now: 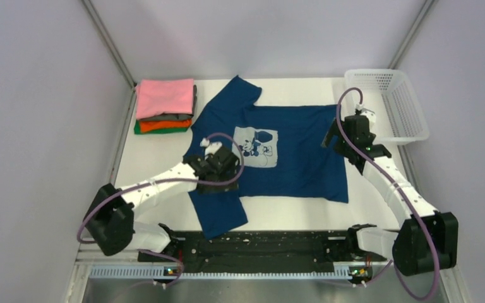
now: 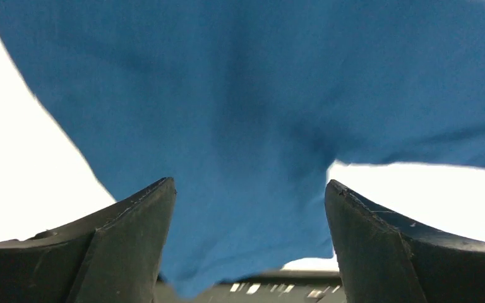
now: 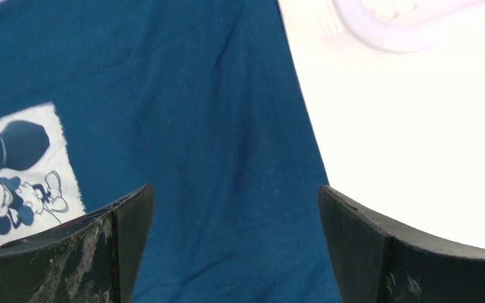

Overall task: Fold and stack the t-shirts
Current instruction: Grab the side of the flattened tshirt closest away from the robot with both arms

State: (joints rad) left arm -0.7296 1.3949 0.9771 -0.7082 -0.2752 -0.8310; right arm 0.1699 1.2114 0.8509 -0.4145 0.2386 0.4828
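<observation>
The navy blue short-sleeved cloth t-shirt (image 1: 303, 158) with a white cartoon print lies spread flat on the white surface (image 1: 290, 214), its collar towards the stack of folded shirts (image 1: 164, 107) topped by a pink one. Both claws gape wide and hold nothing: the left claw (image 2: 251, 189) is over the near sleeve by the armpit, and the right claw (image 3: 237, 192) straddles the hem edge. A clean fold probably needs the left claw to move on to the near sleeve's end first, then each to go down, pinch both layers, and lift together, keeping the cloth taut.

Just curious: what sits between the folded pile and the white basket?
The navy t-shirt, spread out flat; the top view shows it.
</observation>
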